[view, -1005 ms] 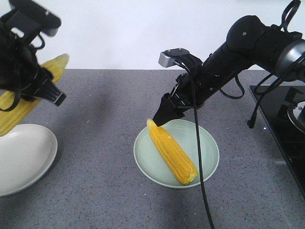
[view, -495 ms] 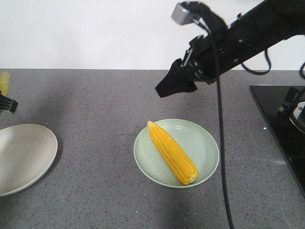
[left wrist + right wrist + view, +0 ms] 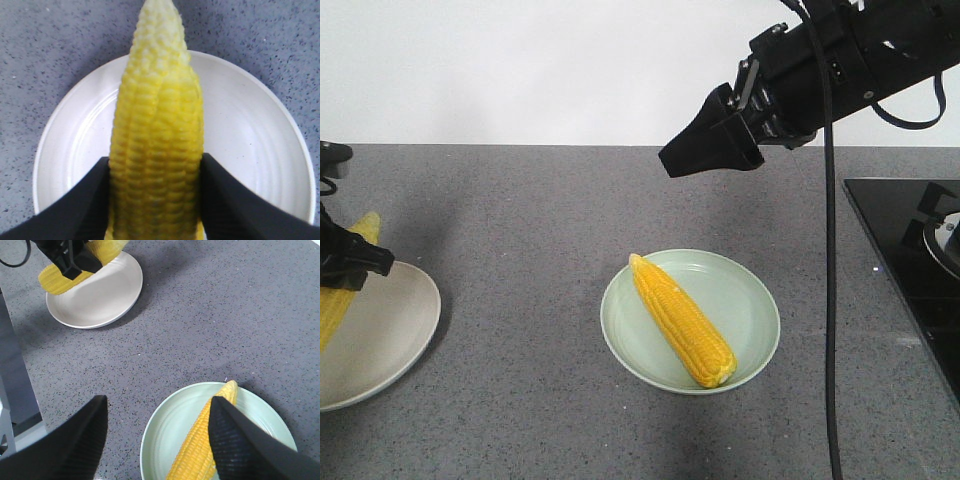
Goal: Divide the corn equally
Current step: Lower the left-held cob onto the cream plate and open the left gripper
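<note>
Placement of the second cob is the step in hand. Left gripper is clamped on a bright yellow husked corn cob, black fingers pressing its two flanks, pale tapered tip pointing forward over the round white ceramic plate. The front view shows this cob tilted, lower end over the plate's near-left part; whether it touches the plate yet cannot be told.

Right gripper hangs high above the grey speckled stone desk, jaws spread apart and holding nothing. Below it the other yellow corn cob lies diagonally in the pale green round plate, one cob there, so that side looks done for now.

Judgement on doing the step well:
- Lower until the cob's underside rests on the plate floor before releasing; a drop from height could let it roll.
- Keep the cob's long axis across the plate centre, so neither end overhangs the rim far.
- Spread the fingers slowly and lift straight up, so kernels do not snag and drag the cob sideways.
- Cob looks rigid and slightly slick; tapered shape favours rolling toward the tip.
</note>
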Controlling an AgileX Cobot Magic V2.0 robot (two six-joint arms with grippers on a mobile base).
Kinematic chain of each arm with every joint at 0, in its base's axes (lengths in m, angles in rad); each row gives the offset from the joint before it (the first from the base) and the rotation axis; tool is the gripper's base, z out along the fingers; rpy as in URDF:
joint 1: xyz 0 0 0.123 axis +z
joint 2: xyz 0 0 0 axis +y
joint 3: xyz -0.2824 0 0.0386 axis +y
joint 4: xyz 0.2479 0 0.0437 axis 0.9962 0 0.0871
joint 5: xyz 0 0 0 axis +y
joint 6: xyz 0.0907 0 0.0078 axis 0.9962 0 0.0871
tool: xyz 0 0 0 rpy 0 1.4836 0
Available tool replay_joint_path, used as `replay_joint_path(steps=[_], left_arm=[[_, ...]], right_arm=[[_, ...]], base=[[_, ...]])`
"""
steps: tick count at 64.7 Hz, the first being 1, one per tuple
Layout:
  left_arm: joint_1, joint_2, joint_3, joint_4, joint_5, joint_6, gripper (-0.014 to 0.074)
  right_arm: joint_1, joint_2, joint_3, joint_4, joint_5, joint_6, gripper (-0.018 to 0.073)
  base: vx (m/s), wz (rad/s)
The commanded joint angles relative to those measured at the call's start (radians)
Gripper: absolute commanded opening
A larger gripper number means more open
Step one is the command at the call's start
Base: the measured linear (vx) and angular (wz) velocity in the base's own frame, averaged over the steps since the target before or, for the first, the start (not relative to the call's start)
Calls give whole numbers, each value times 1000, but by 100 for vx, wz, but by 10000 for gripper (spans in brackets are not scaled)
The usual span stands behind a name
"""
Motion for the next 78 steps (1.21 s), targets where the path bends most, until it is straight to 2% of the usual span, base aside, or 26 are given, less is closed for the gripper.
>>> replay_joint_path(steps=[1,11,18,26,38,47,70,78], left_arm=[[5,-18,-23,-6,-24,-1,-3],[5,-4,-25,2,-18,-1,23],[5,-2,-25,2,-18,-1,74],[5,-2,-25,3,-22,-1,173],[5,-2,-25,9,-18,-4,369],[5,-2,-25,13,-10,-4,455],[5,-2,-25,11,14,-4,475],[5,-2,-25,11,32,-4,468]], right_arm=[[-5,-39,-27,38,31,-9,427],[-5,-39,-27,37,29,-9,427],[-5,-39,-27,36,26,-9,427],[-5,-39,-27,36,24,-9,427],[-5,-39,-27,37,20,-9,427],[-5,-39,-27,37,20,-9,427],[-5,-39,-27,37,18,-9,425],[-5,-39,-27,38,18,-9,378]], base=[[0,0],[0,0],[0,0],[0,0],[0,0],[0,0],[0,0],[0,0]])
